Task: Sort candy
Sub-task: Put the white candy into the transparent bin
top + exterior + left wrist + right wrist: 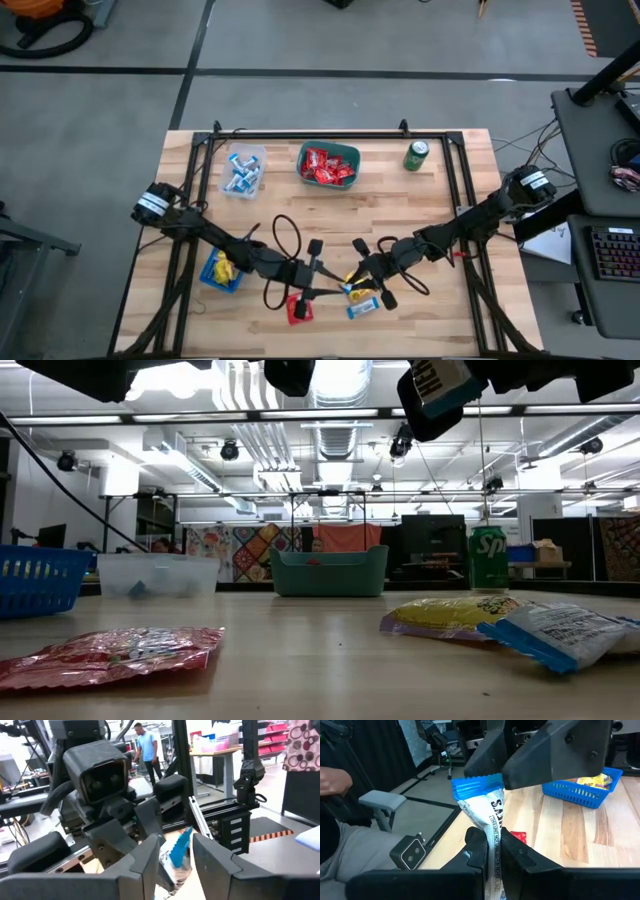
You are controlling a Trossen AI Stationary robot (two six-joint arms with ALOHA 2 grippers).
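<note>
Crowded front centre, open middle band

Both grippers meet just 6 o'clock of the tabletop (330, 215) centre, left gripper (330, 288) facing right gripper (352, 280) over loose candy (362, 305), barely any gap between. At 12 o'clock stand the clear bin (243, 170), teal bin (328, 165) and green can (416, 155); a blue basket (221, 271) blocks 8 o'clock. Bare wood lies between.

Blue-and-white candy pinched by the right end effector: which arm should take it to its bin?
Left, probably. Only the right end effector grips the blue-and-white candy, but the clear bin holding matching sweets sits on the left side, nearer the left arm's base.
</note>
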